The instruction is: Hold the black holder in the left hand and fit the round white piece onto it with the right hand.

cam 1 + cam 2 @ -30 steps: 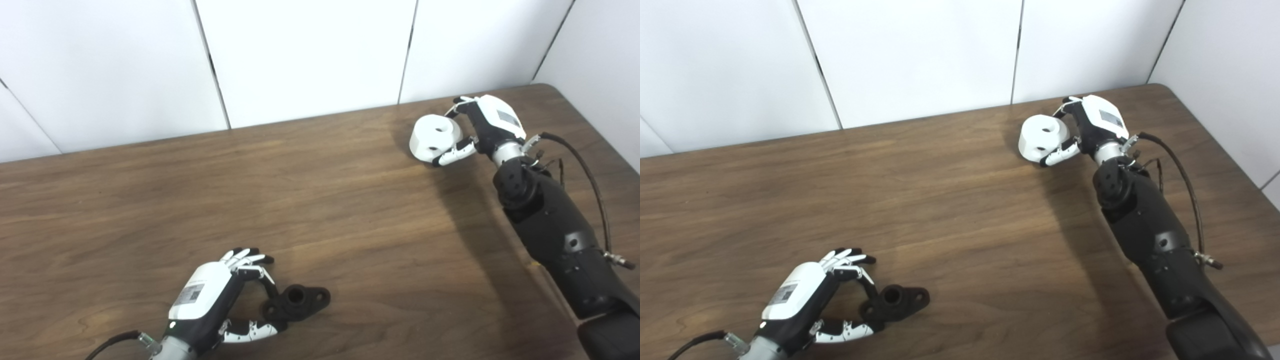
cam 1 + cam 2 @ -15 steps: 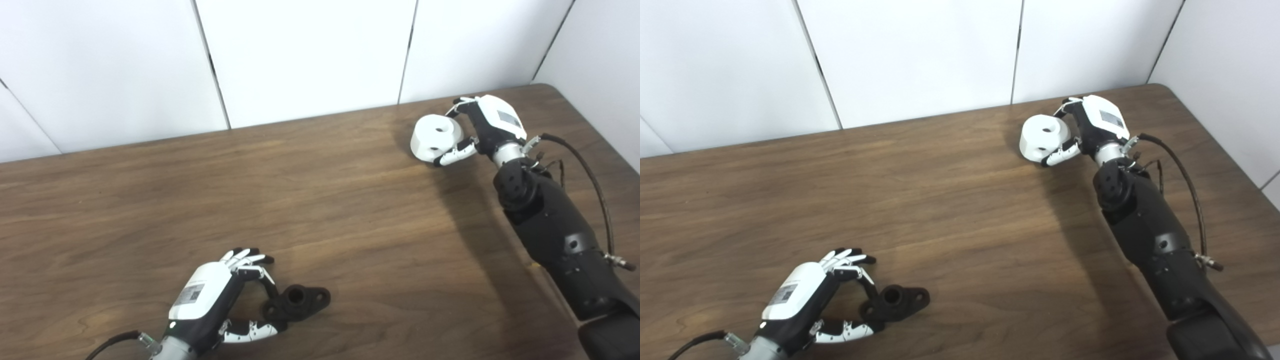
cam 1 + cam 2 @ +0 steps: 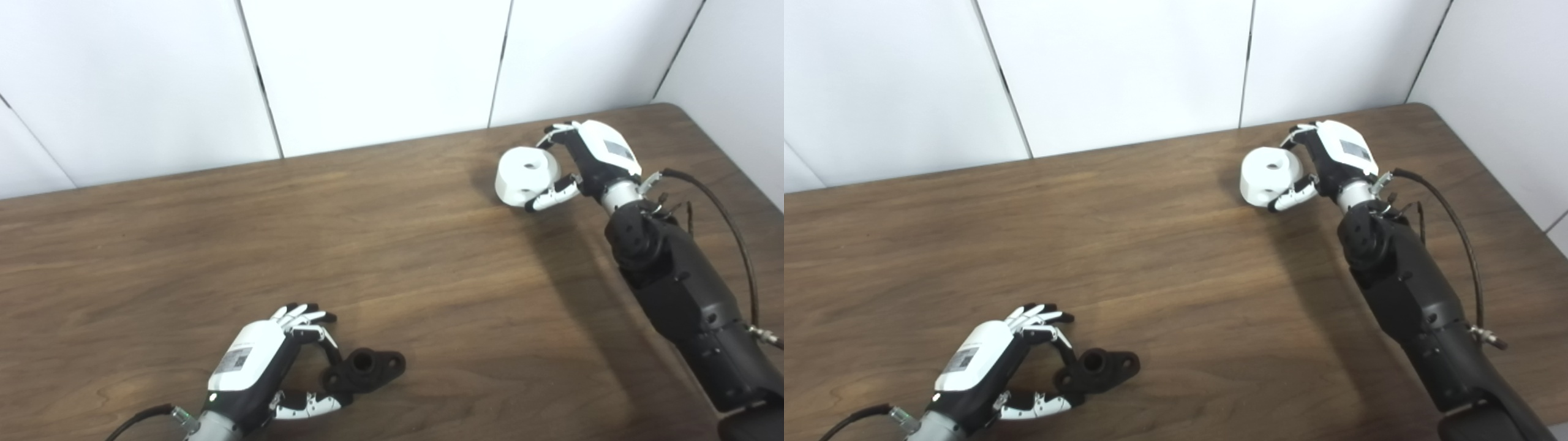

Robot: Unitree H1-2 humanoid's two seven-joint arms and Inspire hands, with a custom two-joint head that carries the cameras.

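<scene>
Left hand (image 3: 260,367): located at the near left of the worktop (image 3: 392,257), arm entering from the bottom edge. Its fingers (image 3: 300,317) curl over the top and its thumb (image 3: 309,404) reaches in from below, both meeting the left lug of the black holder (image 3: 365,369). The hand is closed on that end of the holder. Whether the grip is firm cannot be told.

Black holder: a short flanged part with a raised central bore and a lug on either side. It lies flat on the worktop, bore facing up, just right of the left hand. The right lug is free and unobstructed.

Centre of the worktop: dark wood grain, running between the two hands, which are well apart.

Round white piece (image 3: 525,174): a squat cylinder with a small hole in its face, at the far right of the worktop. It is tilted, face turned up. Whether it is clear of the surface cannot be told.

Right hand (image 3: 591,160): clamped on the round white piece, fingers over the far side and thumb under the near edge. The black forearm runs back to the lower right corner, with a cable (image 3: 723,214) looping alongside it.

White wall panels (image 3: 380,67) stand behind the worktop.
</scene>
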